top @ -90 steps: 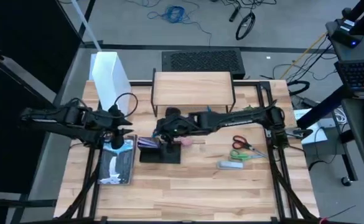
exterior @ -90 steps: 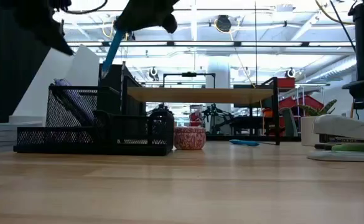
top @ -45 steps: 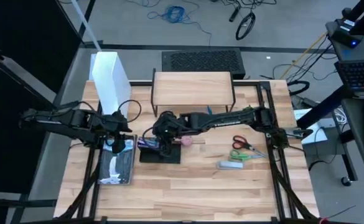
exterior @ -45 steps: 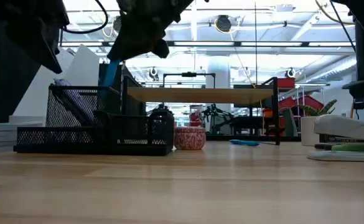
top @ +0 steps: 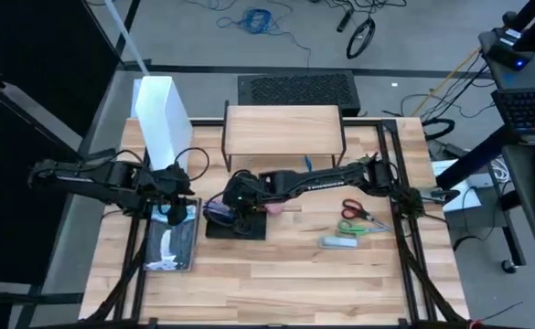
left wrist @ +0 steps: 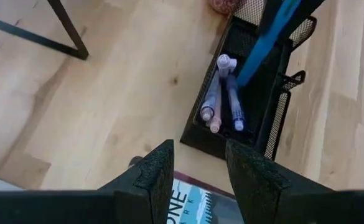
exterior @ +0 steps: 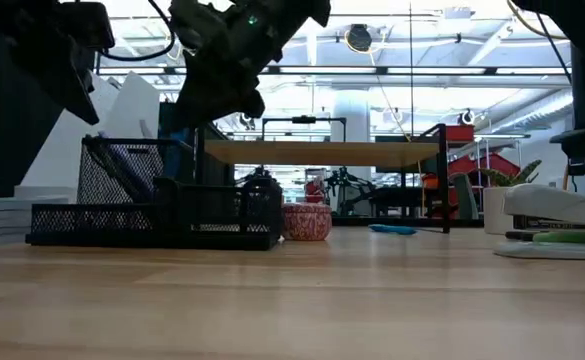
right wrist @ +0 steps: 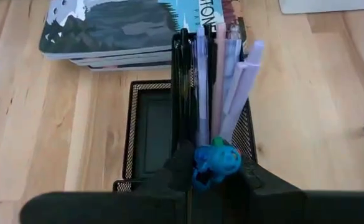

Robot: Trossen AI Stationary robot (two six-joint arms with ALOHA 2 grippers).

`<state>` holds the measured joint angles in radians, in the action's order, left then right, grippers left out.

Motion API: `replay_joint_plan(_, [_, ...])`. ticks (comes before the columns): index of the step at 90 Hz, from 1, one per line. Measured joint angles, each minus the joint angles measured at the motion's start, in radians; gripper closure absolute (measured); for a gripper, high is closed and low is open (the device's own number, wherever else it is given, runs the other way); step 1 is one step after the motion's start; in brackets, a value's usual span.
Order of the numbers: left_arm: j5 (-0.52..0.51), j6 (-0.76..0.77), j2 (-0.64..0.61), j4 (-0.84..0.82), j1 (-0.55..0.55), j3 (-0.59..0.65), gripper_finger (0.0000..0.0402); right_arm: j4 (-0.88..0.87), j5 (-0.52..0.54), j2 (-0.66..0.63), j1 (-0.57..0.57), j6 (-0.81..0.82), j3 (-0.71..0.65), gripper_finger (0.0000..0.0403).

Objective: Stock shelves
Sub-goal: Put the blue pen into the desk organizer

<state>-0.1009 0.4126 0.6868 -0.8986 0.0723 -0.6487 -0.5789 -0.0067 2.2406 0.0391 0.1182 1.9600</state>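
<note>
Gripping a blue pen (right wrist: 217,163), right fingers (right wrist: 180,167) over mesh organizer (top: 235,222); left fingers (left wrist: 157,174) apart.

I was working in what looked like a robotics lab or open industrial workshop: beyond the wooden table (top: 276,274) the low view showed a high ceiling with exposed beams (exterior: 392,70) and strip lighting. From above I saw a grey floor strewn with loose cables (top: 258,18), and a laptop (top: 528,110) stood at the side.
</note>
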Motion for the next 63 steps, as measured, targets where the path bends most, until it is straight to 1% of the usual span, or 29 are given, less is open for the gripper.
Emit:
replay_joint_plan(23, [0.0, 0.0, 0.041, 0.002, 0.0, 0.0, 0.0269, 0.065, -0.003, 0.025, 0.0, -0.031, -0.001, 0.0374])
replay_joint_plan(33, [0.0, 0.0, 0.046, 0.002, 0.0, 0.0, 0.0269, 0.09, -0.004, 0.043, 0.0, -0.028, 0.0, 0.0373])
replay_joint_plan(53, [0.0, -0.006, 0.046, 0.012, 0.0, 0.0, 0.0269, 0.203, -0.004, 0.055, 0.002, -0.032, -0.006, 0.0372])
replay_joint_plan(63, [-0.001, -0.007, 0.046, 0.016, 0.0, 0.0, 0.0269, 0.219, -0.004, 0.056, 0.002, -0.033, -0.007, 0.0372])
